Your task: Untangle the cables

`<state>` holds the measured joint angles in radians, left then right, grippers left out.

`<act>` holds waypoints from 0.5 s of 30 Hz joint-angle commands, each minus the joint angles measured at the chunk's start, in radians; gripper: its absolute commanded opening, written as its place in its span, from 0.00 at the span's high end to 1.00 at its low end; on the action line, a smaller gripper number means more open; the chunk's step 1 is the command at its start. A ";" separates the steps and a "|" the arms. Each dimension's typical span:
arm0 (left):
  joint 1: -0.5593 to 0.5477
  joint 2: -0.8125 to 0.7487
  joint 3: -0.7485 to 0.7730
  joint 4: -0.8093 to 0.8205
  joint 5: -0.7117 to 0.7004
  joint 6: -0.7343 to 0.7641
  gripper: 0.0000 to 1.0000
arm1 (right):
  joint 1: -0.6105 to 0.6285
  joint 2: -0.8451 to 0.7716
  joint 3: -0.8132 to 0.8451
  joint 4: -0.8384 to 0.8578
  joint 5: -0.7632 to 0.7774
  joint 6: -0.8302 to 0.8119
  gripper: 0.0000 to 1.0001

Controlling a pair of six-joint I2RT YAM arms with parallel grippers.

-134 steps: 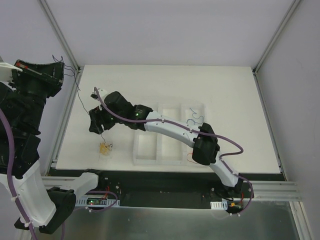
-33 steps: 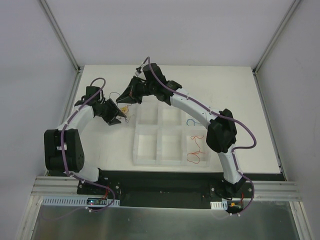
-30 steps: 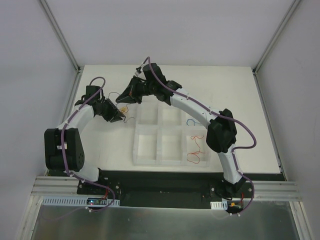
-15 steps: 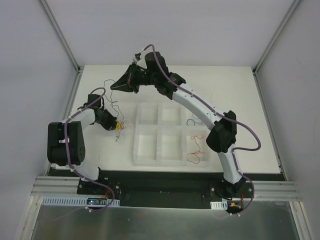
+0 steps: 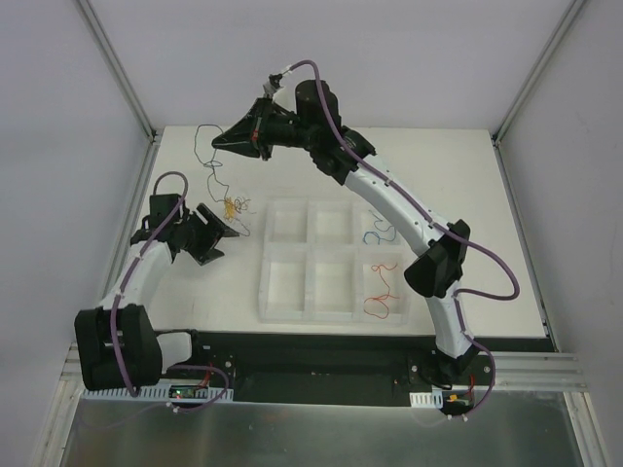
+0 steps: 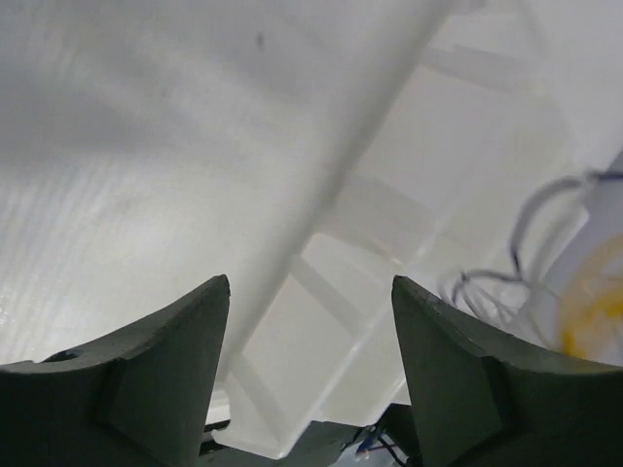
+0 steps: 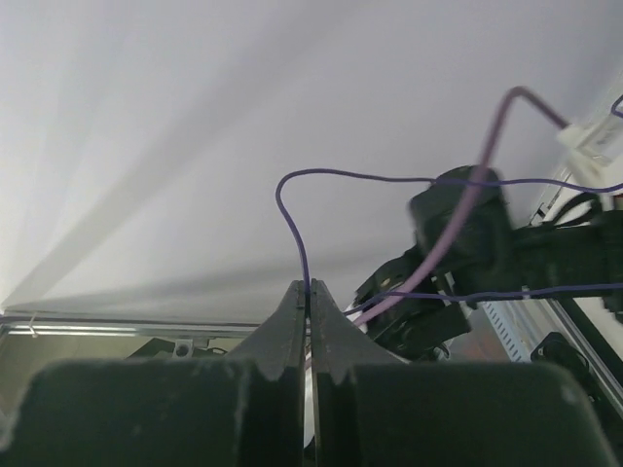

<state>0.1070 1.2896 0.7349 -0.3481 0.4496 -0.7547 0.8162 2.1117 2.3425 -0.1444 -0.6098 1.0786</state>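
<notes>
The cables' small tangle (image 5: 232, 206), yellow with dark strands, is just off the back left corner of the white tray (image 5: 265, 292); whether it rests on the table I cannot tell. One thin purple cable (image 5: 201, 148) rises from it to my right gripper (image 5: 218, 143), held high at the back left. In the right wrist view that gripper (image 7: 309, 285) is shut on this purple cable (image 7: 292, 219). My left gripper (image 5: 226, 239) is open, just in front of the tangle and apart from it. The left wrist view shows it (image 6: 310, 284) empty, with blurred cables (image 6: 584, 302) at the right edge.
The tray has six compartments. A blue cable (image 5: 378, 232) lies in its back right one and a red cable (image 5: 382, 297) in its front right one. The enclosure's walls and metal posts (image 5: 117, 68) stand close around the table.
My left gripper has opened, come down and moved right, close to the tangle. The right gripper has risen towards the back with the purple cable, pulling the tangle backwards.
</notes>
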 commanded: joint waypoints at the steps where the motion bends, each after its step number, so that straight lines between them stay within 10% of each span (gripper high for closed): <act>1: 0.013 -0.163 -0.019 -0.035 0.008 -0.021 0.30 | -0.018 -0.019 -0.018 0.020 -0.002 0.006 1.00; 15: 0.014 -0.360 -0.020 -0.118 -0.060 -0.031 0.30 | -0.023 -0.084 -0.293 0.095 -0.038 -0.005 1.00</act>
<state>0.1070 0.9146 0.6609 -0.4934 0.3866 -0.8532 0.7898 2.1113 2.0850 -0.1368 -0.6186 1.0615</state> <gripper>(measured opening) 0.678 0.009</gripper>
